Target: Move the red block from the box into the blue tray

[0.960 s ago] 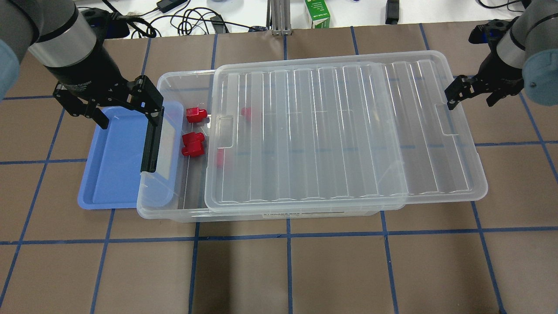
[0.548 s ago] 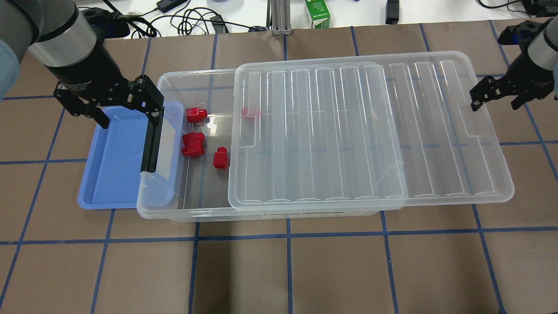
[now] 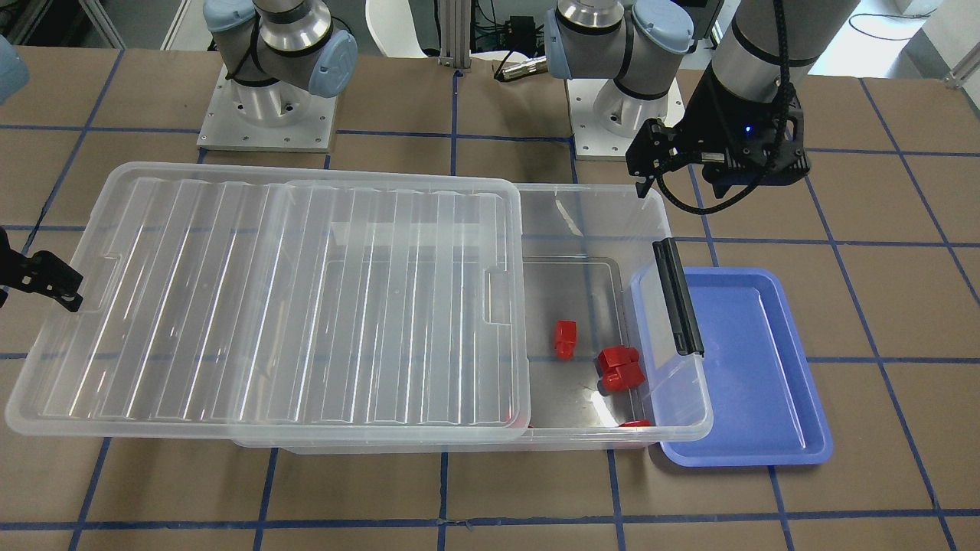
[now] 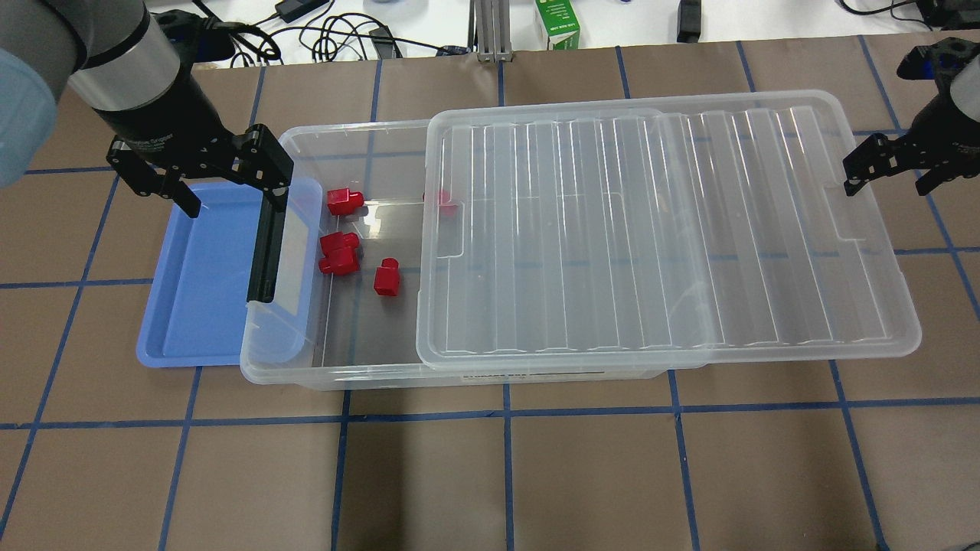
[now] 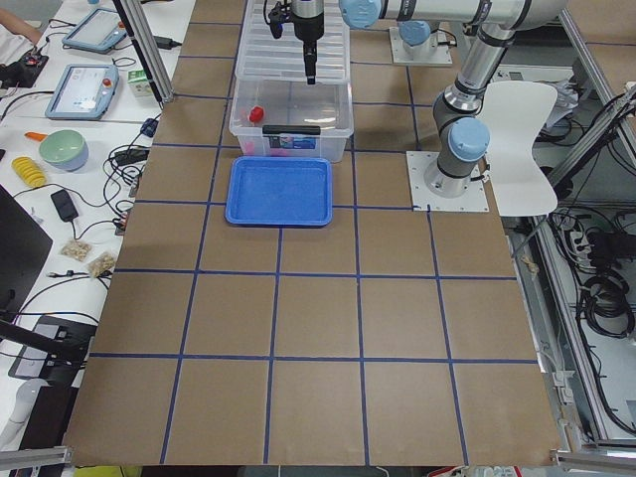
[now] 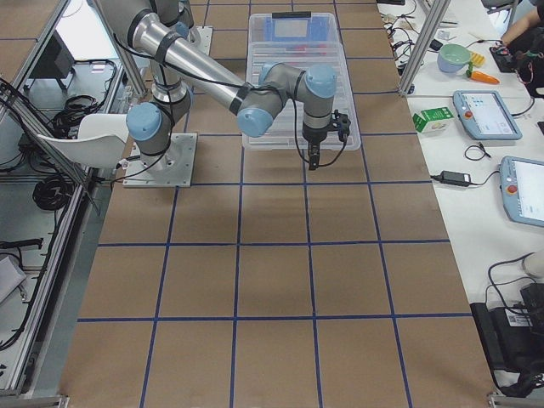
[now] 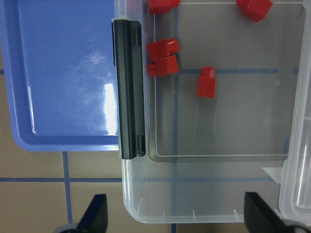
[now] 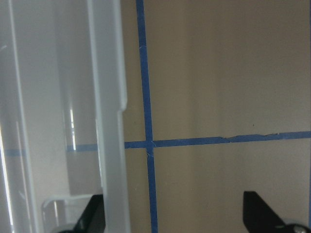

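- The red block [image 4: 387, 277] lies on the box [image 4: 337, 376] floor in the uncovered end, apart from the other red pieces and just clear of the lid [image 4: 658, 229] edge.
- The blue tray [image 4: 195, 291] sits outside the box at that same end. Its bare floor shows nothing on it.
- Judged from this, the opening step looks done. The lid is slid sideways and overhangs the far end, so the block is open from above.
- Left to do, as I read it: reach in, grip the block, lift it over the end wall and set it in the tray.
- The left gripper [image 4: 232, 200] hovers over the box corner by the black latch [image 4: 264, 252], fingers spread wide and holding nothing.
- The right gripper [image 4: 888, 180] is at the lid's overhanging end, fingers also wide. Its wrist view shows the lid rim running just inside one finger, not clamped. I cannot tell whether it touches.
- Near the block are a double block [image 4: 339, 254] and another red piece [image 4: 344, 200], both closer to the latch wall.
- A fourth red piece [image 4: 440, 200] sits half under the lid edge and is blurred by the ribbed plastic.
- In the front view, one red piece shows only as a sliver above the box's near rim.
- The tray's edge nearest the box is tucked under the box rim and seen only through clear plastic.
- What lies under the covered stretch is hard to make out.
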